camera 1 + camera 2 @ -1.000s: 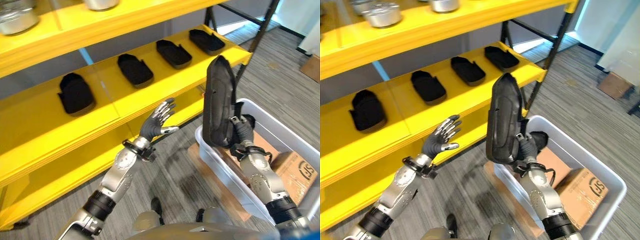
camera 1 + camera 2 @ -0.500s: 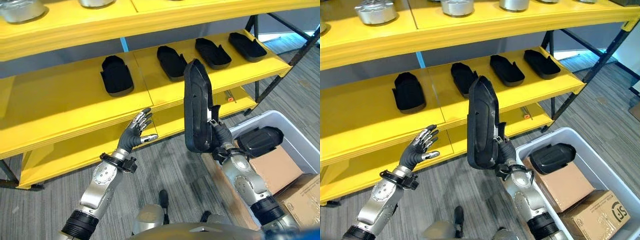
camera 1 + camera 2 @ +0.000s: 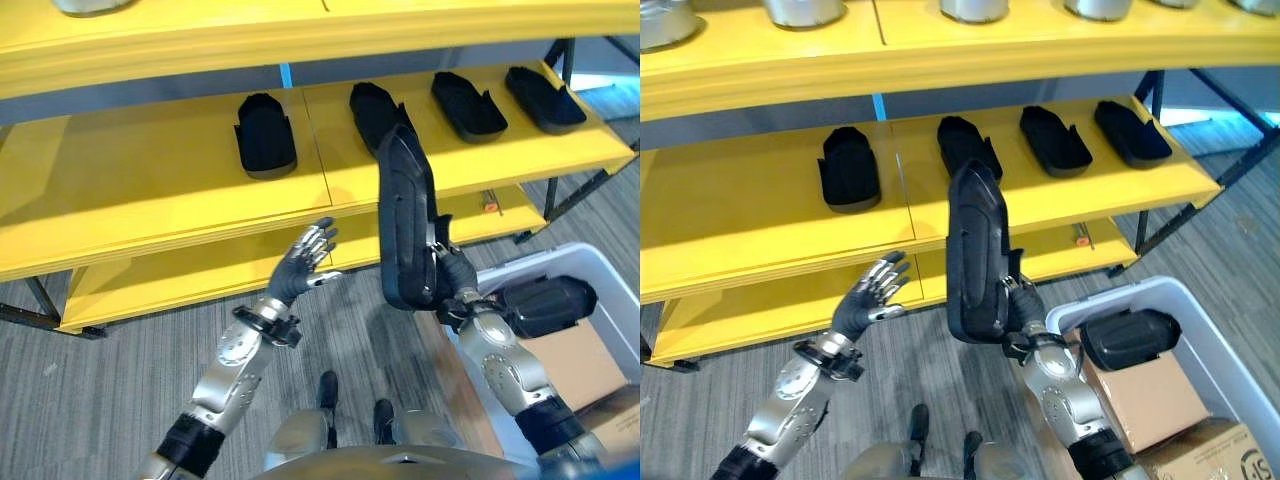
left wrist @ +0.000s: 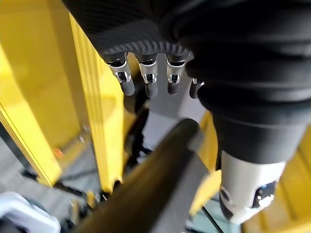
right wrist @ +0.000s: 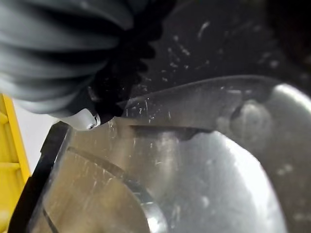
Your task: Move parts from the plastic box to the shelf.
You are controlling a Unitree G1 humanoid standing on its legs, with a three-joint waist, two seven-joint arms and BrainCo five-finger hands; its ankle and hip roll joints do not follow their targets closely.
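- Our right hand grips the black part at its lower end, upright.
- It looks stiff, top-heavy.
- Our left hand hovers, fingers released.

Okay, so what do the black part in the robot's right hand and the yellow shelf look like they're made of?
The black part, held upright in the right hand, looks like molded plastic with a shiny, scuffed finish: a smooth curved shell with bright reflections. The yellow shelf looks like painted board or metal, evenly glossy with a visible seam between panels; which of the two I can't tell.
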